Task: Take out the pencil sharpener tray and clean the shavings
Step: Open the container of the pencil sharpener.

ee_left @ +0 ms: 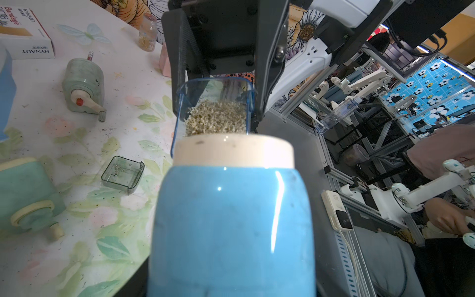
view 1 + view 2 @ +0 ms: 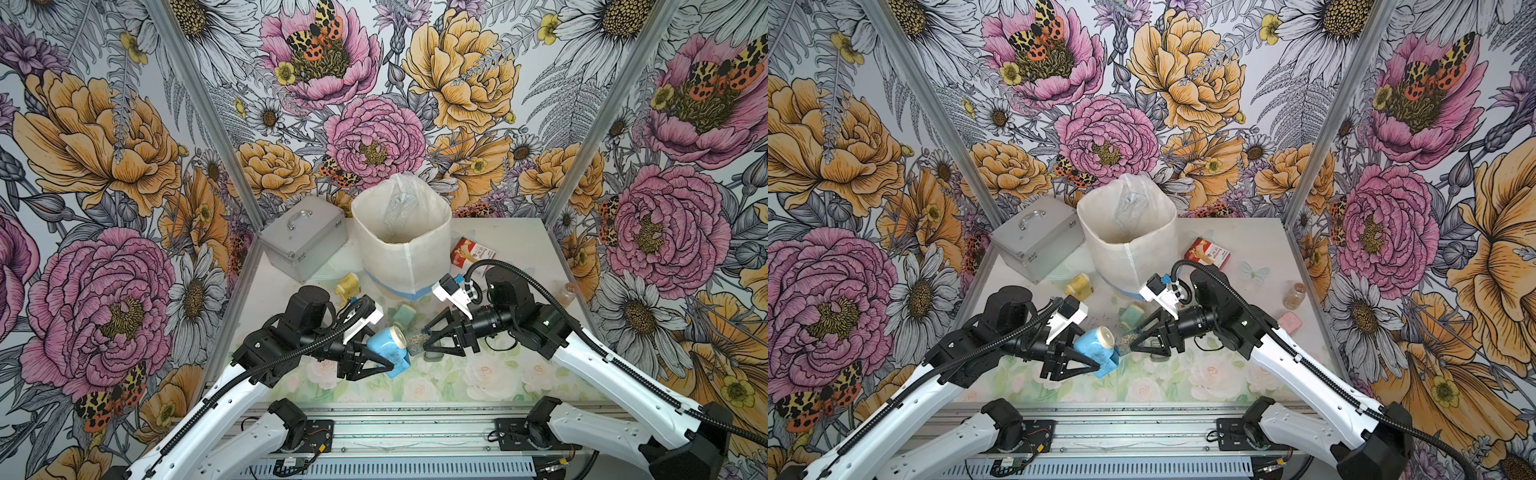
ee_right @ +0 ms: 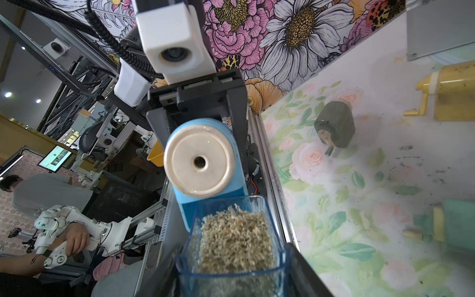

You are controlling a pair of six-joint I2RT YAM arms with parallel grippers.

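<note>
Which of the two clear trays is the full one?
The blue-tinted tray in the right gripper, beside the blue sharpener, packed with shavings; the greenish tray on the mat is nearly empty.

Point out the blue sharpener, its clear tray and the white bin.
blue sharpener (image 1: 231,226), left wrist view, blue body.
clear tray (image 1: 213,90), left wrist view, bare wall.
white bin (image 2: 399,257), a top view, front wall.

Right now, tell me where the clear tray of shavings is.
In both top views the clear tray is mid-table, gripped by the right gripper, against the front of the blue sharpener held by the left gripper, the white bin behind it.
</note>
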